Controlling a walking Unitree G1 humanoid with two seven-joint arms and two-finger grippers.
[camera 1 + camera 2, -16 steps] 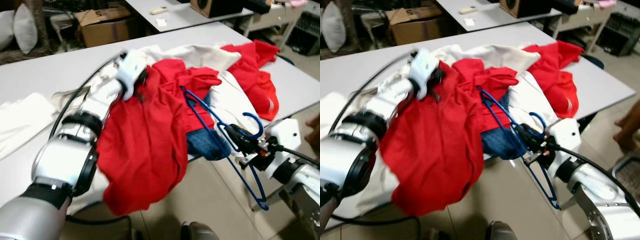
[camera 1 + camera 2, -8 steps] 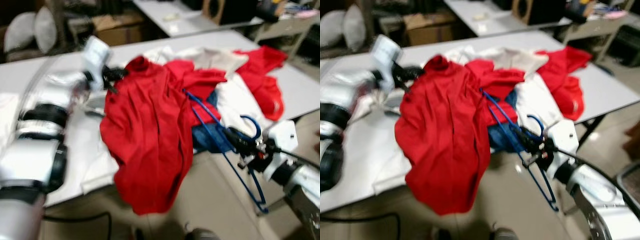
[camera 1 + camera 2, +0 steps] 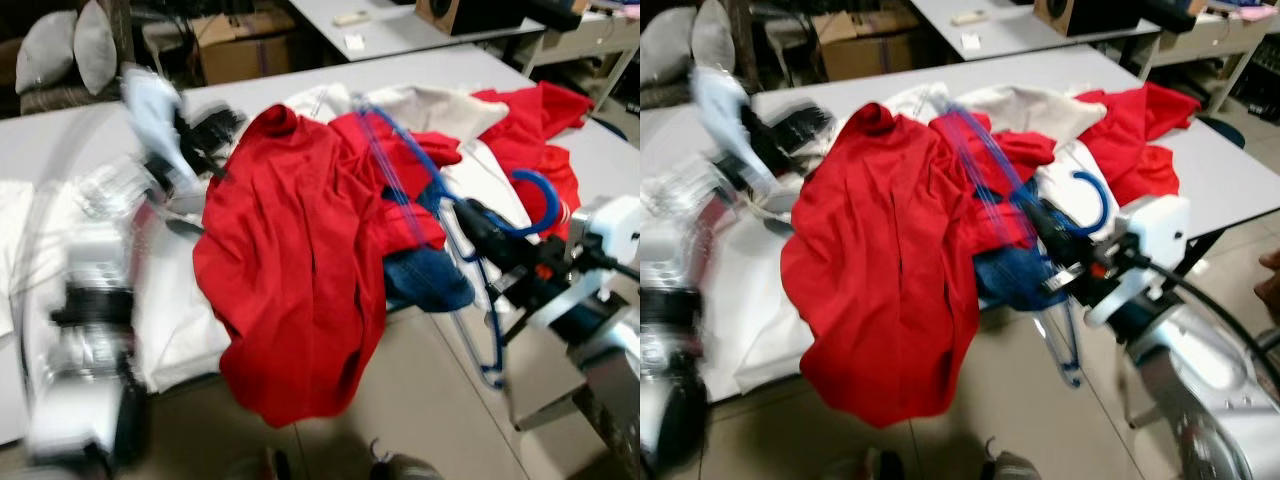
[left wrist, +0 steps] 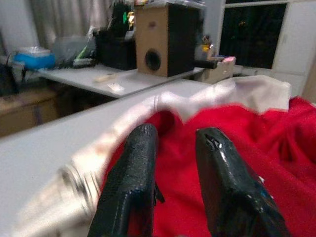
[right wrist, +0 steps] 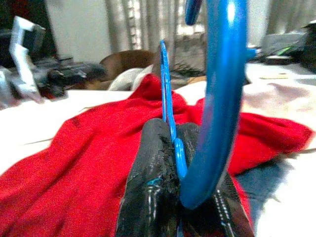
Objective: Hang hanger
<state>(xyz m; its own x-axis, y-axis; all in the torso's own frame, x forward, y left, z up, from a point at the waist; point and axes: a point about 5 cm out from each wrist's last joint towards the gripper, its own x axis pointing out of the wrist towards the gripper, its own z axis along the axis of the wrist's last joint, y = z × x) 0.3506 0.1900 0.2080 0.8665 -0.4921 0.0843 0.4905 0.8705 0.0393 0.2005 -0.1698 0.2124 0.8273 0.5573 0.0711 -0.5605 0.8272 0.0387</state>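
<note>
My right gripper is shut on a blue wire hanger, holding it at the neck just under the hook. In the right wrist view the hook rises right in front of the shut fingers. The hanger's frame reaches up over the clothes pile and down past the table edge. A red shirt lies across the grey table and hangs over its front edge. Blurred with motion, my left gripper sits left of the shirt's collar, open and empty. In the left wrist view its fingers point at the red cloth.
The pile also holds white garments, a second red garment and blue denim. A white cloth lies at the table's left. Behind stand a cardboard box, cushions and another table.
My left gripper has drawn back to the left, away from the red shirt's collar. My right gripper has lifted and tilted the hanger up over the pile. The camera has shifted too.
</note>
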